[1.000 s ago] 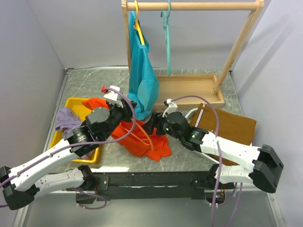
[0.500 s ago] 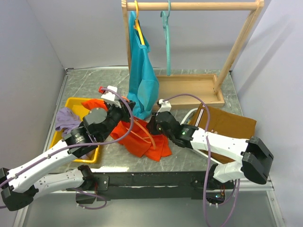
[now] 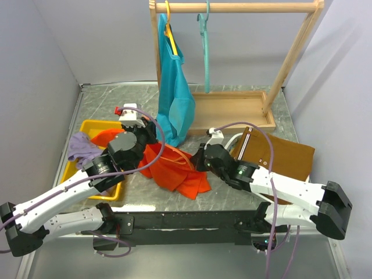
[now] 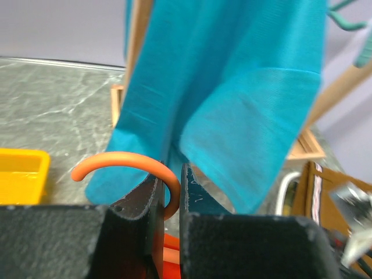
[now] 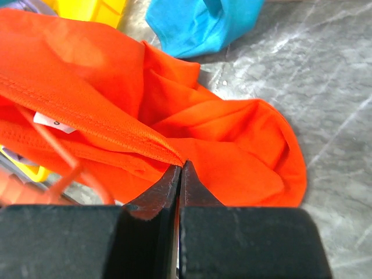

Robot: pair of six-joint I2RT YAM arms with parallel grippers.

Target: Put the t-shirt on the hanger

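The orange-red t-shirt (image 3: 177, 174) lies bunched on the table between the two arms. My right gripper (image 3: 197, 161) is shut on a stitched edge of the t-shirt (image 5: 232, 151), with the cloth pinched right at its fingertips (image 5: 181, 167). My left gripper (image 3: 150, 133) is shut on the hanger (image 3: 174, 156), a thin orange plastic one. In the left wrist view the curved hook of the hanger (image 4: 116, 159) runs between the fingers of that gripper (image 4: 170, 181). The hanger's thin bars (image 5: 64, 158) lie blurred among the t-shirt's folds, most of the frame hidden by cloth.
A teal-blue t-shirt (image 3: 174, 99) hangs from a yellow hanger (image 3: 167, 11) on the wooden rack (image 3: 232, 7), close behind my left gripper. A teal hanger (image 3: 204, 40) hangs beside it. A yellow tray (image 3: 87, 125) with lilac cloth (image 3: 81, 146) is left; a brown board (image 3: 288, 154) right.
My right gripper has shut on the t-shirt's edge and drawn back to the right. My left gripper has shifted slightly left with the hanger, and the t-shirt has spread between them.
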